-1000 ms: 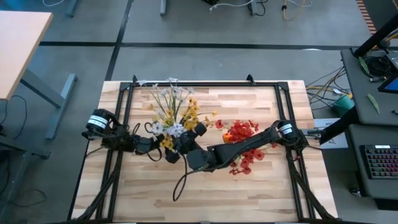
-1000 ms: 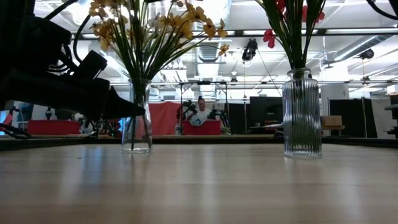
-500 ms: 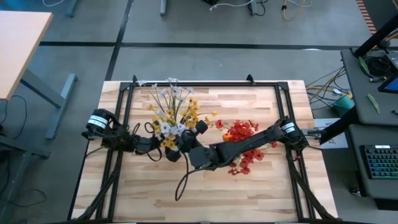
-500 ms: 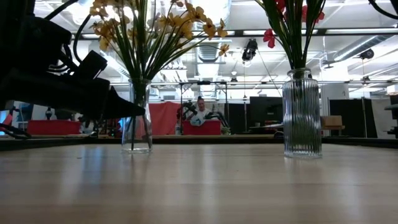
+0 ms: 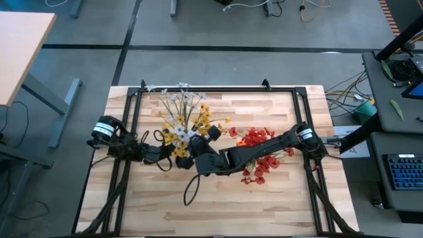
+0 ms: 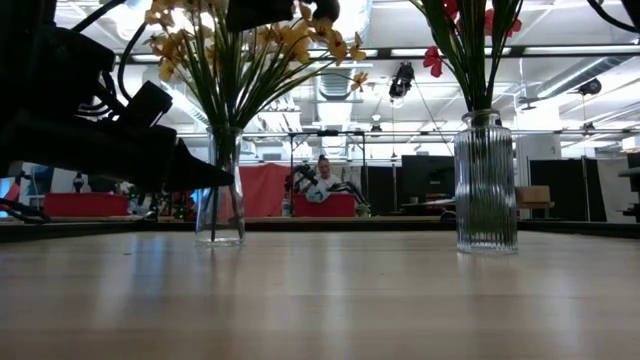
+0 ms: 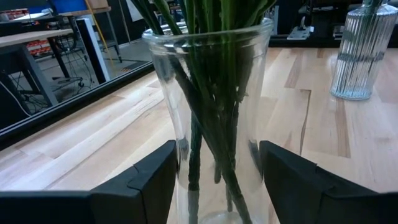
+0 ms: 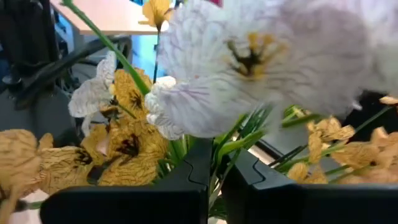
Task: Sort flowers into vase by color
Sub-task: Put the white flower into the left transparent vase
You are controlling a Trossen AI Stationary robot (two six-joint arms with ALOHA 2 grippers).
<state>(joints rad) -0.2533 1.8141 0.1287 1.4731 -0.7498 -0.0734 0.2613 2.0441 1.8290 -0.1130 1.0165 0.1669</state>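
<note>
Jaws of the right gripper (image 8: 213,180), shut on a white-flower stem (image 8: 219,149), could drag neighbouring stems out of the left-held vase (image 7: 214,112).

Table (image 5: 277,198): holds two vases, well apart, side by side.
Left vase (image 6: 220,190): stands on the table's left half, flowers (image 5: 185,116) in it, spreading toward the far edge.
Right vase (image 6: 486,185): stands right of centre, its own flowers (image 5: 259,155) in it.
Left gripper (image 7: 214,177): at the left vase, one finger on each side of the glass.
Right gripper (image 8: 214,171): reaches across from the right, above the left vase, fingers together among its flowers.
</note>
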